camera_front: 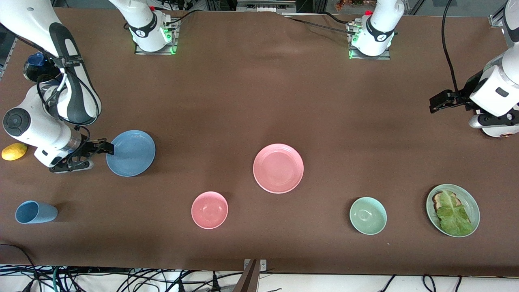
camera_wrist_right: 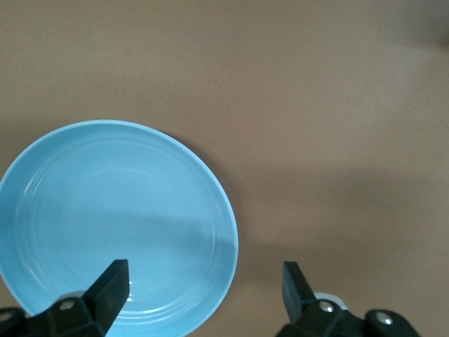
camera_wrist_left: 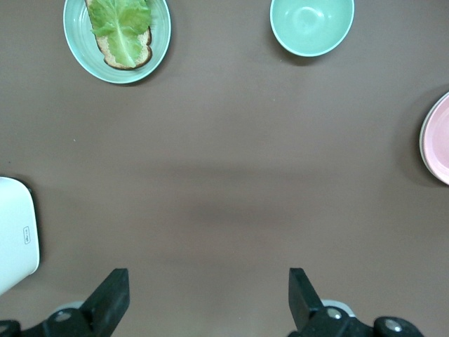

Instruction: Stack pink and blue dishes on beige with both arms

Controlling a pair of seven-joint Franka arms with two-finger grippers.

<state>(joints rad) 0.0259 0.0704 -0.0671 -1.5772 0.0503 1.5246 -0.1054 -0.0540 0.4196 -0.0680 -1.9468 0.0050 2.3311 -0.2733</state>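
- Blue plate (camera_front: 131, 153) lies flat toward the right arm's end of the table, well apart from the pink plate (camera_front: 278, 168), which sits mid-table.
- No beige plate shows on its own; a pale edge under the pink plate's rim in the left wrist view may be it — I cannot tell.
- Right gripper (camera_front: 106, 147) is at the blue plate's rim, on the side away from the pink plate. Its fingers (camera_wrist_right: 105, 288) stand spread with nothing between them — one over the plate, one off it.
- Left gripper (camera_front: 438, 101) waits open and empty, high over the left arm's end, well apart from the pink plate.
- Handling, as I judge it: both plates look rigid, light and smooth — likely slippery, and chippable if dropped. Flat on the cloth, they offer only the ridged rim: pinch one finger above and one below, then lift level.
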